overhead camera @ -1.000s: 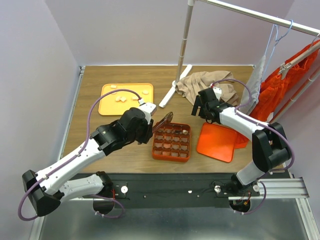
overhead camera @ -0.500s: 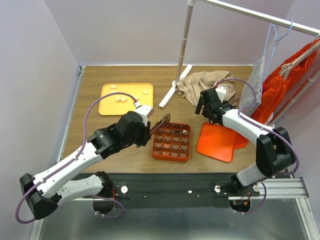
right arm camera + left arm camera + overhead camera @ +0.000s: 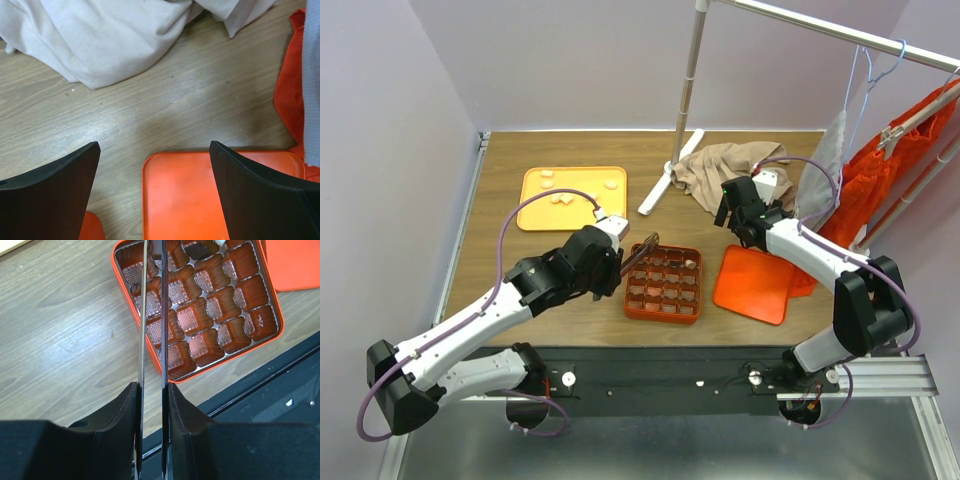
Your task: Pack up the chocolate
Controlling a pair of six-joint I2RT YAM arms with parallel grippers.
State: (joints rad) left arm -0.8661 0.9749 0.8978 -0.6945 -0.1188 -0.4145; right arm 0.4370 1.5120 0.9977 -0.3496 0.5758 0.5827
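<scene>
At ten o'clock on my worktop (image 3: 580, 150), cream chocolate (image 3: 560, 197) lies on the flat tray (image 3: 590, 212). My left fingers (image 3: 125, 410) pinch thin tongs (image 3: 141, 330) over the central gridded box (image 3: 662, 312). At two o'clock, my right fingers (image 3: 60, 185) gape wide.

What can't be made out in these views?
- Tips of the tongs: cut off by the top edge in the left wrist view; too small in the top view to show whether they hold anything.
- The chocolate on the tray: too small in the top view to count.
- Far row of the box: cut off by the top edge in the left wrist view.
</scene>
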